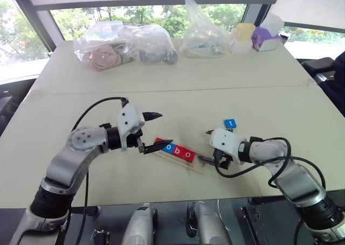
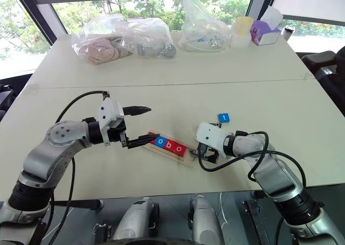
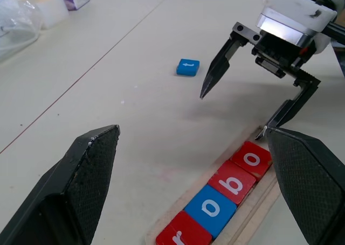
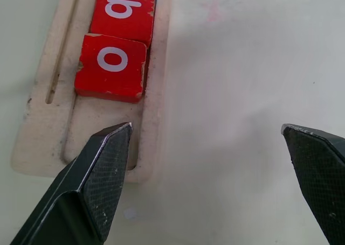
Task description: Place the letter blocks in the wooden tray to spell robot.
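The wooden tray (image 1: pixel 197 166) lies slanted near the table's front edge. Red r (image 3: pixel 183 235), blue o (image 3: pixel 211 209), red b (image 3: pixel 233 182) and red o (image 3: pixel 250 159) sit in it in a row, and its right end slot (image 4: pixel 91 132) is bare. A blue t block (image 1: pixel 230 123) lies on the table beyond the tray's right end. My left gripper (image 1: pixel 166 129) hovers open over the tray's left end, its lower finger covering part of the r. My right gripper (image 4: pixel 206 127) is open and empty at the tray's right end, one fingertip (image 4: pixel 116 142) over the bare slot.
Clear plastic bags (image 1: pixel 126 44) of items, a pale cup (image 1: pixel 243 35) and a purple tissue box (image 1: pixel 267 37) line the table's far side. A seam (image 1: pixel 178 89) crosses the table. The front edge lies just below the tray. A dark chair (image 1: pixel 329 72) stands at the right.
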Action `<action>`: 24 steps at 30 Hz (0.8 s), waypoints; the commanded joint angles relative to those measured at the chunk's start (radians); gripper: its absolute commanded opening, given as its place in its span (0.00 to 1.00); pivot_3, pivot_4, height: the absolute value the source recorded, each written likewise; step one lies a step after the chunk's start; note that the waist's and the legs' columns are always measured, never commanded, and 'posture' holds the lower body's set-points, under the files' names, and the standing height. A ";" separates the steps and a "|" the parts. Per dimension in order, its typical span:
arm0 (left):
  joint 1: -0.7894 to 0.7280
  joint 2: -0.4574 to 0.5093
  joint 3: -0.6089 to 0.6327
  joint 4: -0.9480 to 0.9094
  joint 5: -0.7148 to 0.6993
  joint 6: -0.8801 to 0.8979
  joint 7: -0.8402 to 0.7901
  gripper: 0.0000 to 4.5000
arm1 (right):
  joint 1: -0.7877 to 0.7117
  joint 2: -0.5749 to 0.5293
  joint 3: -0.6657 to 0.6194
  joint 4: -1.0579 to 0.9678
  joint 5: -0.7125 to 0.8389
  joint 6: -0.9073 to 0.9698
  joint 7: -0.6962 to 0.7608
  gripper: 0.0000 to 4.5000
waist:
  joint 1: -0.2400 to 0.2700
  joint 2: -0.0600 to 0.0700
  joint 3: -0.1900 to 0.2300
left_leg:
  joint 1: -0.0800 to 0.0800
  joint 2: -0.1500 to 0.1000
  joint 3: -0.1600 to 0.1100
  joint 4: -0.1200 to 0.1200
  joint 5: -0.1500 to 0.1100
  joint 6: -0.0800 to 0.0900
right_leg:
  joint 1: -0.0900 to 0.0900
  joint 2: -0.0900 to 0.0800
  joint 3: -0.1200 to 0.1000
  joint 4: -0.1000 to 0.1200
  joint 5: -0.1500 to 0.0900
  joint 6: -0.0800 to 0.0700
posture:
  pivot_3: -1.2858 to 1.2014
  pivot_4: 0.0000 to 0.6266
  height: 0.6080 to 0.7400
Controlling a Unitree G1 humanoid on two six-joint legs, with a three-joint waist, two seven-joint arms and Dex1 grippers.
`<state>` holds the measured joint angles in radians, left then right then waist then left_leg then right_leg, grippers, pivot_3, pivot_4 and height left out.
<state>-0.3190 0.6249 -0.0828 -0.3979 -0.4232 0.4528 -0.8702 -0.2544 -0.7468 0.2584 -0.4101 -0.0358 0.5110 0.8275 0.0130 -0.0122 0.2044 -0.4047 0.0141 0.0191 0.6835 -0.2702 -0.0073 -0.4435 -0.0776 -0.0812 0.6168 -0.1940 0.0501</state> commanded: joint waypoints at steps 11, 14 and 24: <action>-0.001 0.002 0.023 -0.040 -0.009 -0.006 0.014 1.00 | -0.077 0.007 0.014 0.125 -0.075 -0.121 -0.026 1.00 | 0.000 0.000 0.000 | 0.001 0.000 0.000 0.000 0.000 0.000 | 0.001 0.000 0.000 0.000 0.000 0.000 | 0.52 0.24 1.00; -0.002 0.001 0.022 -0.040 -0.008 -0.006 0.015 1.00 | -0.095 0.009 0.020 0.153 -0.088 -0.148 -0.025 1.00 | 0.000 0.000 0.000 | 0.001 0.000 0.000 0.000 0.000 0.000 | 0.001 0.000 0.000 0.000 0.000 0.000 | 0.52 0.24 1.00; -0.001 -0.002 0.018 -0.043 -0.008 -0.006 0.024 1.00 | -0.122 0.018 0.019 0.204 -0.105 -0.197 -0.021 1.00 | 0.000 0.000 0.000 | 0.001 0.000 0.000 0.000 0.000 0.000 | 0.001 0.000 0.000 0.000 0.000 0.000 | 0.52 0.24 1.00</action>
<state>-0.3183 0.6229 -0.0829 -0.4074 -0.4235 0.4531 -0.8497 -0.3653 -0.7267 0.2887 -0.2211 -0.1148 0.3159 0.8196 0.0129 -0.0125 0.2041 -0.4037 0.0142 0.0194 0.6838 -0.2701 -0.0072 -0.4427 -0.0774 -0.0811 0.6172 -0.1939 0.0500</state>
